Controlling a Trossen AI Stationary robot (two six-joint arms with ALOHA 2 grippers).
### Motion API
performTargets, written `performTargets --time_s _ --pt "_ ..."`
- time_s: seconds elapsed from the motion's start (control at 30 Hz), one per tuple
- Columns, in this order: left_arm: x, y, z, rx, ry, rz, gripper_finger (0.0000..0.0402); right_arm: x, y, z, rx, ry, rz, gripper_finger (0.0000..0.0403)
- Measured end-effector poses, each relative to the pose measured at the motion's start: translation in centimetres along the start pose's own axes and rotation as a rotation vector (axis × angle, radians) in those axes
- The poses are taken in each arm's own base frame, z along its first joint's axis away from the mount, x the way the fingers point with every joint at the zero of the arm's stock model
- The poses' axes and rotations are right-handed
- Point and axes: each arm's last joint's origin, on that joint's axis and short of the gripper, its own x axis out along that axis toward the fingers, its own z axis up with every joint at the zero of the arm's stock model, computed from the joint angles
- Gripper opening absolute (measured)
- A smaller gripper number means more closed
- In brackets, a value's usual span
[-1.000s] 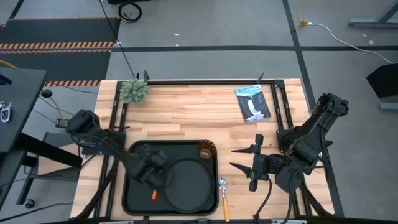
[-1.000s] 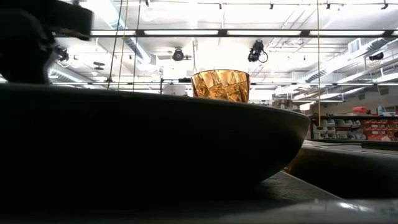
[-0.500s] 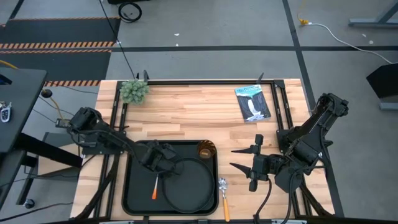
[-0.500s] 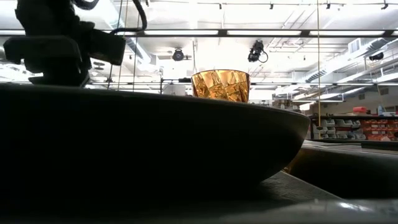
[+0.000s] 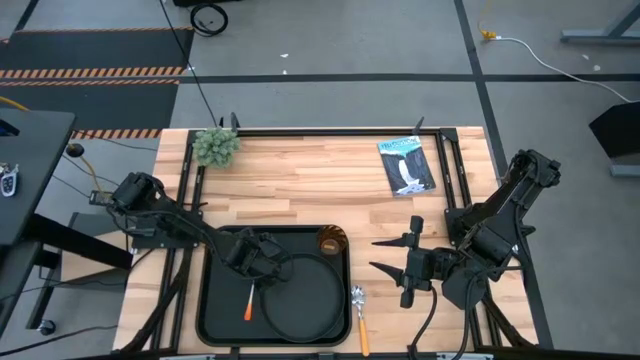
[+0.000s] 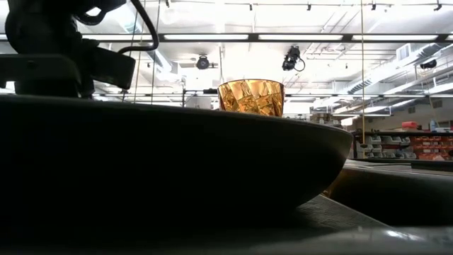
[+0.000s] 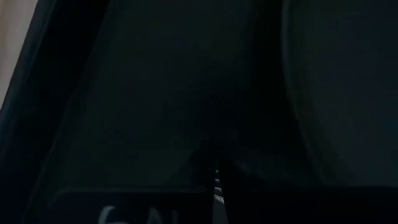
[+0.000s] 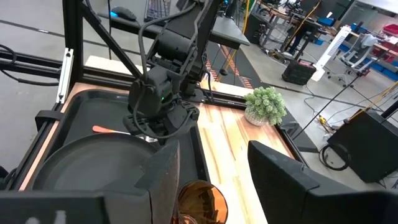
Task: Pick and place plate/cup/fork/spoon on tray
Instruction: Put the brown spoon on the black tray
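Note:
The black tray [image 5: 215,300] lies at the table's near edge. The round black plate [image 5: 310,295] lies flat in the tray's right half. The amber cup [image 5: 332,241] stands upright in the tray's far right corner and also shows in the low view [image 6: 251,97]. The fork [image 5: 248,305] lies on the tray floor left of the plate, its orange handle [image 8: 109,129] bare. The spoon [image 5: 360,318] lies on the table right of the tray. My left gripper [image 5: 265,265] hovers shut over the tray, just beyond the fork. My right gripper [image 5: 374,254] waits open and empty right of the cup.
A small green plant [image 5: 215,147] stands at the far left corner of the table. A booklet [image 5: 407,165] lies at the far right. Dark frame rails [image 5: 450,170] run along the table's sides. Bare wood lies between the tray and the far edge.
My left gripper has risen and gone toward the far edge, off the fork. The fork stays lying on the tray floor, and its whole orange handle now shows. In the last half second the gripper has hardly moved.

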Motion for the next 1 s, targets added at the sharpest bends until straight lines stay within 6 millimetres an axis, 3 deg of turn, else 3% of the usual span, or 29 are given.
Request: performTargets --time_s 0.7,1.0 --pt "-0.1 0.2 -0.2 -0.002 0.045 0.017 0.0022 0.0 0.0 0.0 -0.001 0.000 -0.001 0.0196" --pt "-2.6 -0.7 0.8 0.042 0.051 0.039 0.0022 0.3 0.1 -0.3 0.055 0.031 0.043 0.0196"
